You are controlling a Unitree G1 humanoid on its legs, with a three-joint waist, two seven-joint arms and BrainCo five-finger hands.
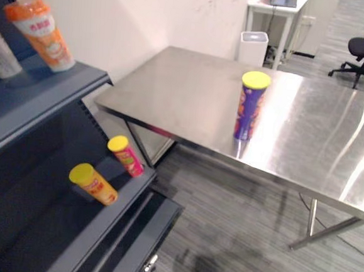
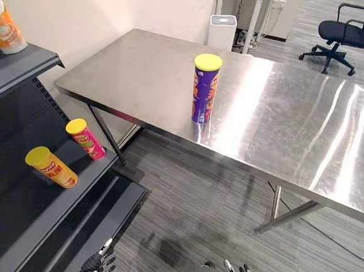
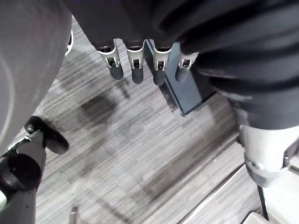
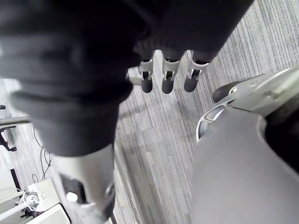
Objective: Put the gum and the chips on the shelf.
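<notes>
Purple chips can (image 2: 204,90) w/ yellow lid stands upright on worktop (image 2: 297,120) at 12 o'clock, near front edge. Shelf (image 2: 37,216) at 9 o'clock: pink can (image 2: 87,140) & orange can (image 2: 52,167) stand on lower board, apart. L hand (image 3: 134,66) & R hand (image 4: 168,78) hang over floor (image 2: 215,195), fingers slack, empty.

Silver fingers (image 3: 136,66) with dark tips, dark ribbed cover (image 3: 243,42).
</notes>
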